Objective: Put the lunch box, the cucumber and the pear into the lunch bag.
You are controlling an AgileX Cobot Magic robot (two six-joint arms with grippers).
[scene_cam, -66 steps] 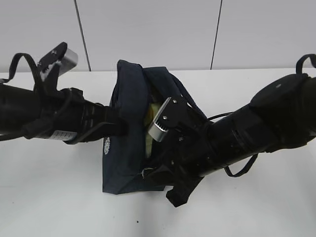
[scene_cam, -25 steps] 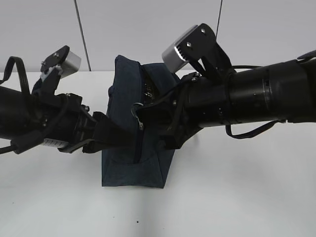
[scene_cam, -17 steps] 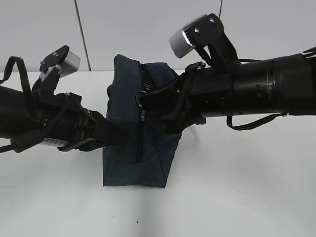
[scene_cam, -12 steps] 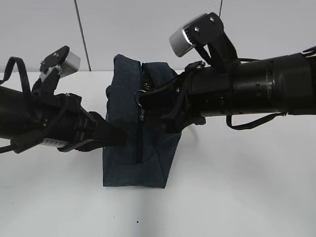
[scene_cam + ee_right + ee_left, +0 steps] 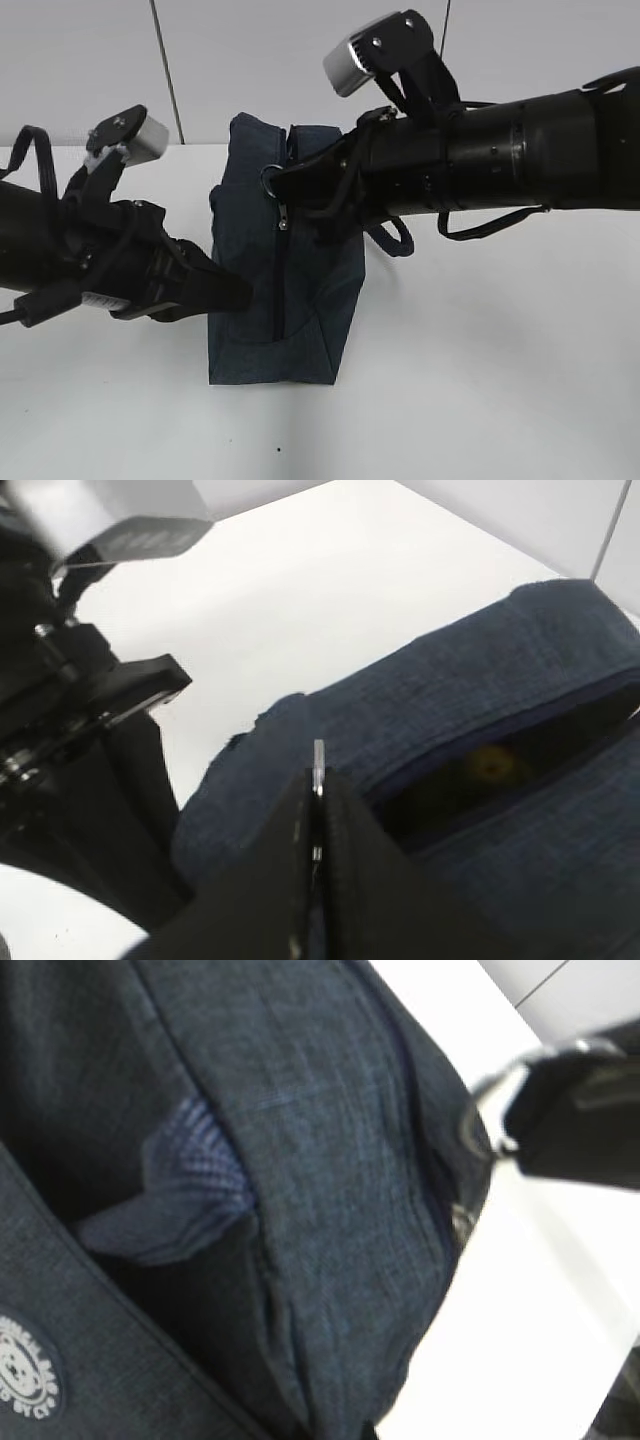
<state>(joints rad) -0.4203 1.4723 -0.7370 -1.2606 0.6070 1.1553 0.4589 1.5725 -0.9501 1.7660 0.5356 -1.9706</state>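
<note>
Pinching the ring pull [image 5: 271, 181], right fingers [image 5: 318, 810] top the lunch bag [image 5: 300, 300].

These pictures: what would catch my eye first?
A dark navy lunch bag stands mid-table between two black arms. The right gripper is shut on its metal zipper ring near the top; the left gripper pinches the bag's side. Something yellowish shows inside the remaining opening.

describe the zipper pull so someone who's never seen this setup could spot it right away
Find the dark navy lunch bag standing mid-table between the two black arms. A zipper line runs up its near face to the top edge, where the right gripper meets it. The zipper pull is the small silver metal ring there, pinched in the fingers, just above the shiny slider on the fabric.
</note>
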